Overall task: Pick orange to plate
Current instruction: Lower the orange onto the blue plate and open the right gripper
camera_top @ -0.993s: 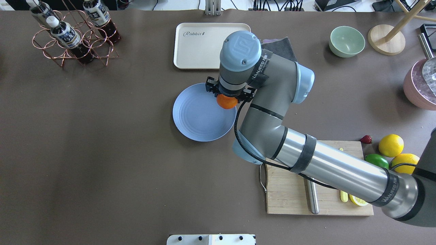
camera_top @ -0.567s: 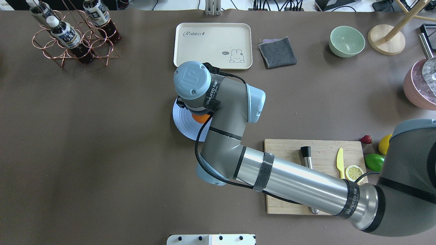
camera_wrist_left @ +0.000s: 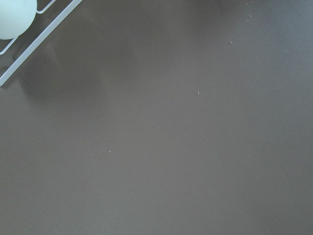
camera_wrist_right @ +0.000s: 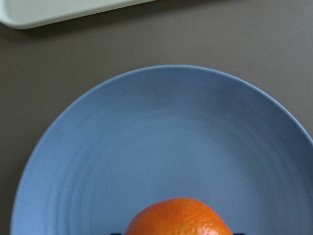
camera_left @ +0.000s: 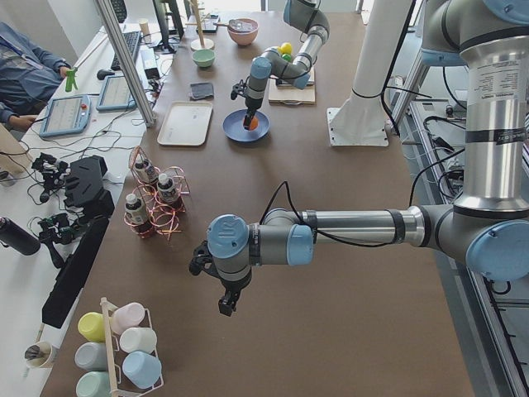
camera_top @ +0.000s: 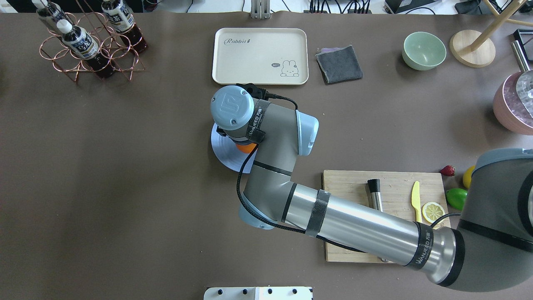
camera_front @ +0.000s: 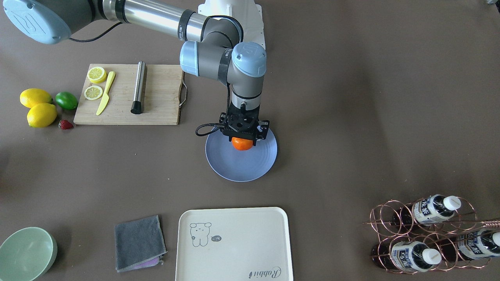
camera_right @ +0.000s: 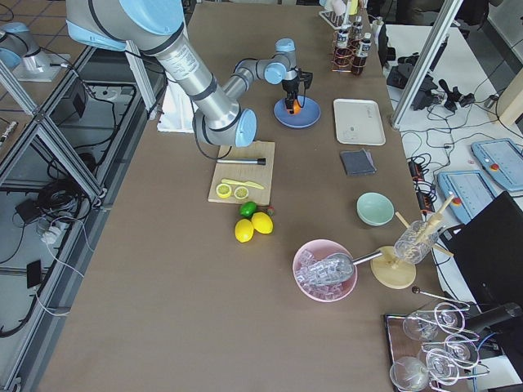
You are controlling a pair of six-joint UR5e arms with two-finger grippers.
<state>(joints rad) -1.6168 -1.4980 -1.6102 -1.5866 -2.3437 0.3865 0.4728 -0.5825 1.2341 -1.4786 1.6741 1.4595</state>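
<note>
Bare table (camera_front: 351,117) rings plate (camera_front: 243,169) — tray (camera_front: 234,249), cutting board (camera_front: 164,97) nearby.

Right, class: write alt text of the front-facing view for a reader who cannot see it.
The right gripper, jaws closed on the orange, holds it over the robot-side part of the plate at the table's middle. A cutting board with lemon slices lies to the view's left, a cream tray at the bottom edge.

Right arm (camera_front: 156,17) reaches out, wrist (camera_front: 246,93) vertical, right gripper (camera_front: 242,138) pointing down, clamped on the orange (camera_front: 242,145); left gripper (camera_left: 225,304) hangs high, jaws unreadable
</note>
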